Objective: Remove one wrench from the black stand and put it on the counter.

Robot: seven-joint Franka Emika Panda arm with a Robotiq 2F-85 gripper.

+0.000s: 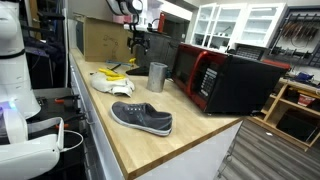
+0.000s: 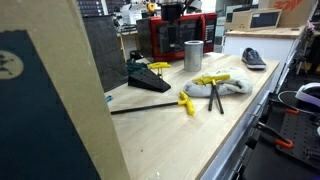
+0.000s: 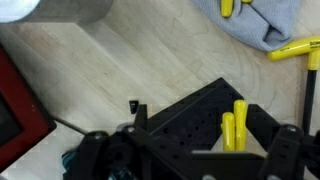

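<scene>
Fingers point(image 3: 290, 150) apart, high above black stand point(image 3: 195, 115); centre on one yellow wrench point(image 3: 240, 115) between them, clamp, lift straight up.

The stand point(image 3: 195, 125) is showing black, its wrenches point(image 3: 233, 128) yellow-handled; the surface point(image 3: 120, 70) is showing pale wood grain, the cloth point(image 3: 255, 25) is looking grey, the microwave point(image 1: 225, 80) red and black, the shoe point(image 1: 142, 118) dark grey.

stand point(image 2: 150, 80) on counter point(image 2: 190, 135) | cup point(image 2: 193, 55) behind (shoe point(image 2: 253, 58) farther back)
</scene>
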